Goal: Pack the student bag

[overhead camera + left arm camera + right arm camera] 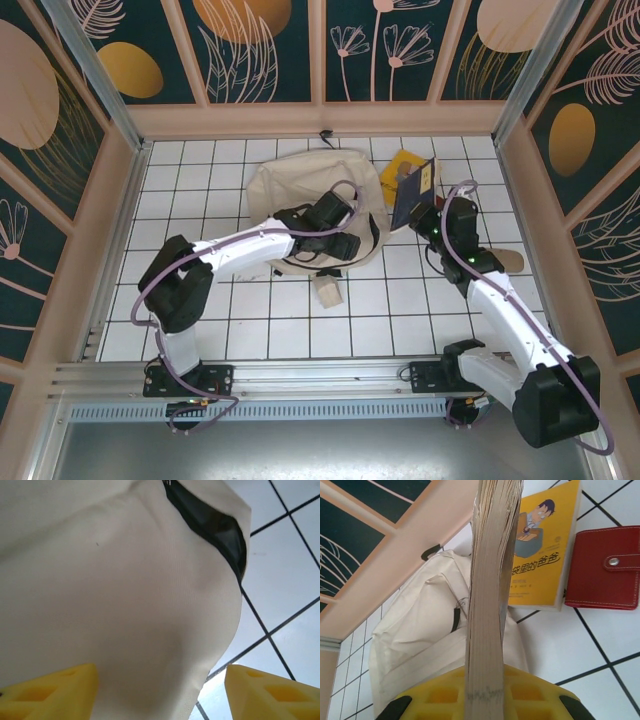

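The student bag (285, 180), a large cream fabric backpack, lies at the back middle of the tiled table. My left gripper (335, 243) sits at its front edge. In the left wrist view the bag (115, 595) bulges between the yellow fingertips (272, 692), which stand wide apart, and the fabric stops short of the right one. A dark zipper opening (215, 530) gapes above. My right gripper (432, 215) holds a dark-covered book (415, 192) upright to the right of the bag. Seen from the right wrist, the book (490, 605) stands edge-on, its pages clamped in the gripper (485, 695).
A yellow book (542, 555) and a red wallet (607, 567) lie on the tiles behind the held book, right of the bag (415, 630). A small beige piece (327, 290) lies just in front of the bag. Patterned walls close in the table on three sides.
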Controlling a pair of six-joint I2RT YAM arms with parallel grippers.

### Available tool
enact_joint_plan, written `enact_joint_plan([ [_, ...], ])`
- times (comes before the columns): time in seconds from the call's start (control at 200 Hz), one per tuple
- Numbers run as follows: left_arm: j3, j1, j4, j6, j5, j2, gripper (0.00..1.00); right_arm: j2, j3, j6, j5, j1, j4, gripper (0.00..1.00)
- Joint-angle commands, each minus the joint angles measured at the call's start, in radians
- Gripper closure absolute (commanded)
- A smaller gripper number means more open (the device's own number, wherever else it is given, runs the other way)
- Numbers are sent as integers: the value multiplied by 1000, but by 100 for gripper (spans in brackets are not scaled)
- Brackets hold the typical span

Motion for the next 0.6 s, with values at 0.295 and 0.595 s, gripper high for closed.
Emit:
enact_joint_plan([
  [0.295, 37, -10, -31, 29, -18, 66, 64, 17, 98, -65, -81, -44, -9, 96],
  [0.595, 30, -11, -4, 60, -66, 38, 96, 5, 91, -38, -96, -46, -20, 96],
])
